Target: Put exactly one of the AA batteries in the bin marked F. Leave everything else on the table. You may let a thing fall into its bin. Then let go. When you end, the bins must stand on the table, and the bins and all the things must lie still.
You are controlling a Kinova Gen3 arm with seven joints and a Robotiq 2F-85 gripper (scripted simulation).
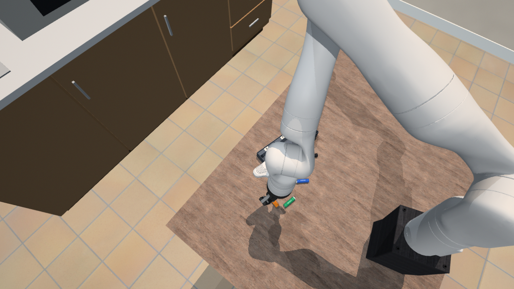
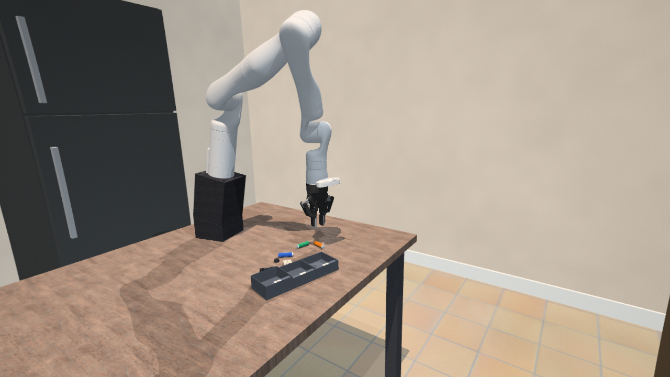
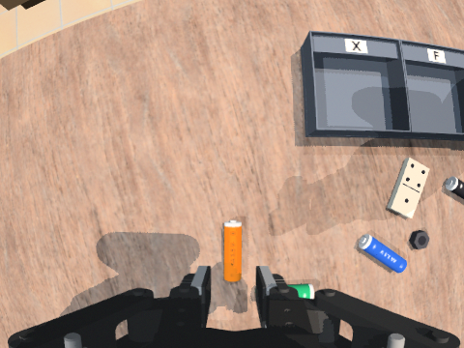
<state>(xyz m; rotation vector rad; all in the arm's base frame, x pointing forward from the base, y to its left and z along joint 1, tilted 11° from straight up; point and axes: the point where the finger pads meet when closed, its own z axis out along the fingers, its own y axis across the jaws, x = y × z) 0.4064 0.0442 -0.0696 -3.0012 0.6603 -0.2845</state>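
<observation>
On the brown wood-grain bench (image 2: 140, 300), a small orange cylindrical AA battery (image 3: 232, 250) lies flat, its length pointing away from the wrist camera — directly below the black two-finger pincer (image 3: 231, 293), which hangs above it partly parted and grasping nothing. In the wrist view the battery's near end sits in the gap between the two fingertips, not touching either; the exterior view shows the tips well above the bench. A green cylindrical battery (image 3: 302, 290) lies just beside it, half hidden behind the right finger. The likely trouble: with the gap this narrow, a slightly off-centre descent could land a fingertip on the orange battery and roll it away — or nudge the green one. A blue cylindrical battery (image 3: 382, 253), a small black hex nut (image 3: 420, 239) and a cream domino tile (image 3: 409, 188) lie farther off. Beyond them stands the dark grey compartmented tray (image 3: 308, 97), with bin F (image 3: 436, 93) next to the compartment marked X.
</observation>
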